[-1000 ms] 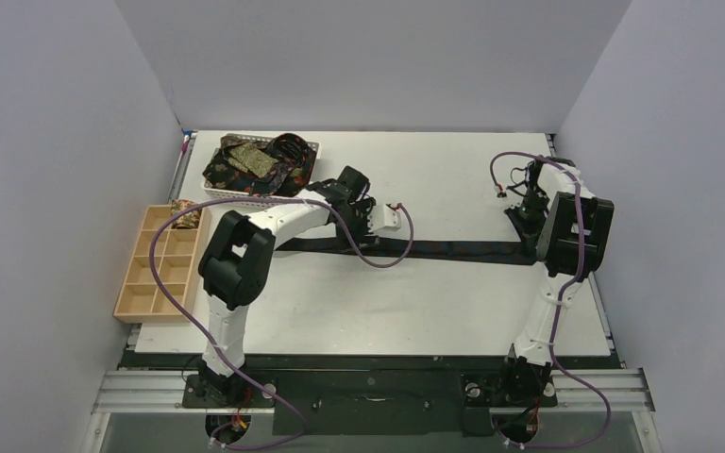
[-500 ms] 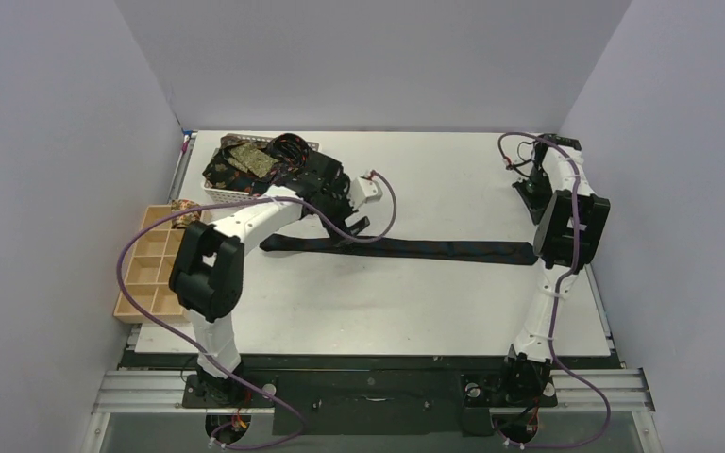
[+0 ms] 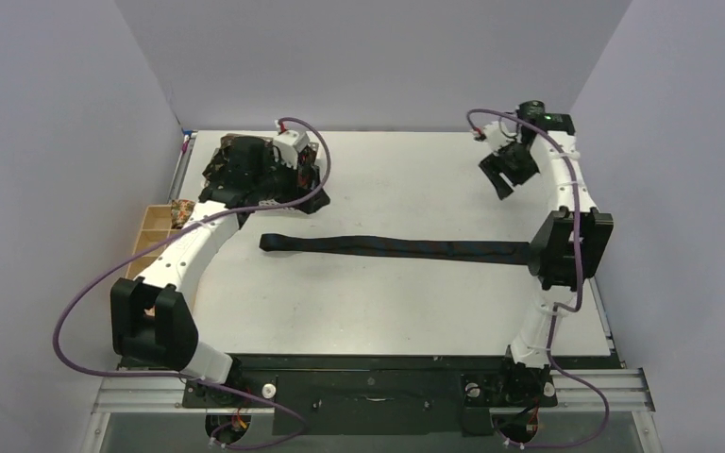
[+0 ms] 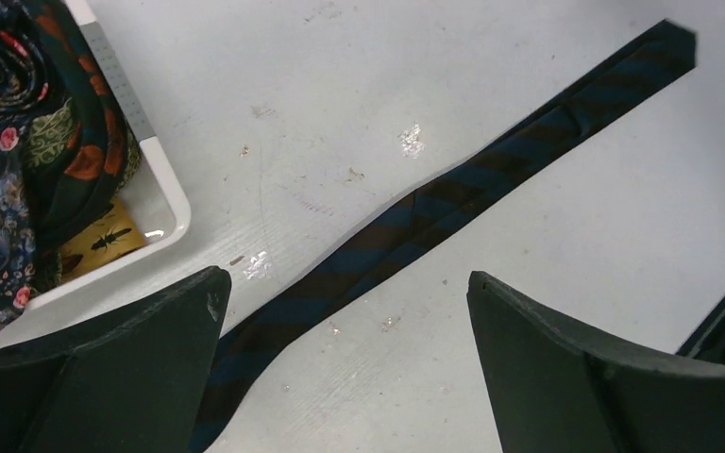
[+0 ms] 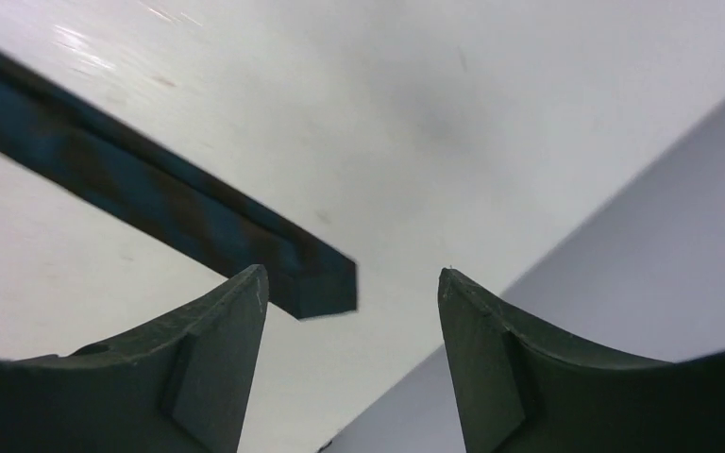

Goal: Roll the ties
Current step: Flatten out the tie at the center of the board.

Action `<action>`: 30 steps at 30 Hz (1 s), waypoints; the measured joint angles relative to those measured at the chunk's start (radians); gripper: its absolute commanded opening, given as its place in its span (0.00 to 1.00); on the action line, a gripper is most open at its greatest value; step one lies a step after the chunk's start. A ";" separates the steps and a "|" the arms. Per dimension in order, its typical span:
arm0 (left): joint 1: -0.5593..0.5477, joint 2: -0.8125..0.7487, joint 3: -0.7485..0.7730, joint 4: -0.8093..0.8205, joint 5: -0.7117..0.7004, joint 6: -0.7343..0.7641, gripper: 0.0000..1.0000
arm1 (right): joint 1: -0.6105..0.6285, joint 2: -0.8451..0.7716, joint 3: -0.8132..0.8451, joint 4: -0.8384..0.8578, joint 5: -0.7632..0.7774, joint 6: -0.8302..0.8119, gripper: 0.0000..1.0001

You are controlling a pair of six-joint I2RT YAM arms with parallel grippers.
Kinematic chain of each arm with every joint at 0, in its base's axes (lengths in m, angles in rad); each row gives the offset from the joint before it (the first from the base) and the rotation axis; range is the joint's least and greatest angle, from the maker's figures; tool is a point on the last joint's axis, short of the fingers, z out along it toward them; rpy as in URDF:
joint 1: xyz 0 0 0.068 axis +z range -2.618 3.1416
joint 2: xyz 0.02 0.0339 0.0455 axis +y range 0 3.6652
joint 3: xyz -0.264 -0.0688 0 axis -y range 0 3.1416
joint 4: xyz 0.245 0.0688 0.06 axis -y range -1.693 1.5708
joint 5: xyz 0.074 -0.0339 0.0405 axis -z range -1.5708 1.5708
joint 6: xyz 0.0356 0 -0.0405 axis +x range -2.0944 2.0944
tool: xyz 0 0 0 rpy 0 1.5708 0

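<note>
Done: we see one roll [image 3: 182, 212].
To do: flat tie [image 3: 396, 248].
Left end effector [image 4: 345, 283]: open.
Right end effector [image 5: 351, 274]: open.

This is a robotics lab cell, not a home or shop. Plain pale panels [image 3: 368, 57] box in a white tabletop [image 3: 387, 302] on the left, far and right sides. Two white-and-black robot arms, left [image 3: 189, 250] and right [image 3: 571, 189], trailing purple cables [image 3: 80, 307], are bolted to an aluminium rail [image 3: 368, 387] at the near edge. The props look staged: one dark tie [image 3: 396, 247] laid flat, a white basket [image 4: 165, 203] of patterned fabric and a wooden compartment tray [image 3: 151, 236] at far left.
</note>
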 measured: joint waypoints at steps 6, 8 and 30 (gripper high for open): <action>0.191 -0.016 0.000 0.002 0.166 -0.140 0.96 | 0.418 -0.111 -0.011 0.032 -0.092 0.002 0.69; 0.248 -0.016 0.001 -0.002 0.203 -0.169 0.96 | 0.545 -0.069 -0.003 0.041 -0.112 0.016 0.70; 0.287 -0.051 0.005 -0.012 0.296 -0.202 0.96 | 0.783 0.190 -0.114 0.240 -0.144 0.185 0.77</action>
